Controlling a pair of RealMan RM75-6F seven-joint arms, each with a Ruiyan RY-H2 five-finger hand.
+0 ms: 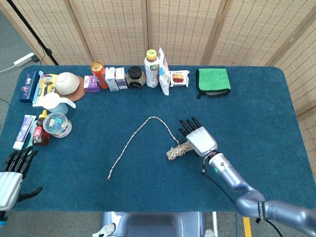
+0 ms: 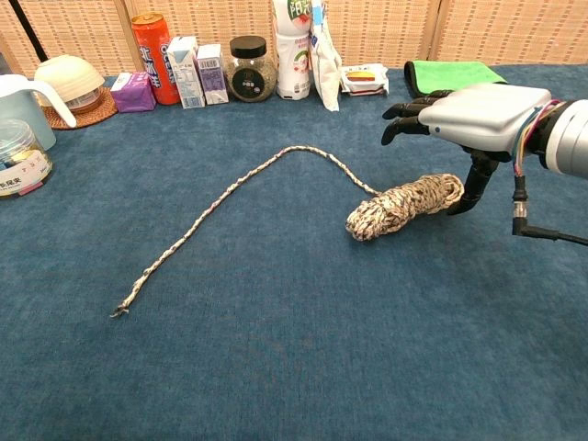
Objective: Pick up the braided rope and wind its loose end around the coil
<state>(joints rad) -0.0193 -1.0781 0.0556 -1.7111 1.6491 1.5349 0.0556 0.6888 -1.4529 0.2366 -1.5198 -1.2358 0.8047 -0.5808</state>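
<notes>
My right robot hand hovers palm-down just over the coil of the braided rope, fingers spread apart and stretched toward the far side of the bench, thumb hanging down by the coil's right end. Can't tell if thumb tip touches it; nothing is held. My left robot hand sits at the near left corner, well apart from the rope, fingers apart too, holding nothing.

Rope lies mid-bench: the coil on the right, loose end trailing up to a bend, then down-left to a frayed tip, all flat on the blue cloth.

Step in hand, as I judge it: get a grasp on the coil. Pick not yet done, winding not begun.

Risks from here:
- Closing w/ palm this far over the coil's right end could catch only the outer loops. Bundle may then loosen or pull apart on lift.
- Thumb comes in from the side; if it pushes before the fingers curl, coil may roll or slide toward the tail instead of being gripped.
- Soft cloth + soft rope: fingertips could snag the cloth or press the coil flat rather than get under it.
- Tail is long and left robot hand far off. Lifting the coil drags the tail; tip may shift, so left reach needs re-aiming.
- Row of packets and jars at the back is well apart, low risk.
</notes>
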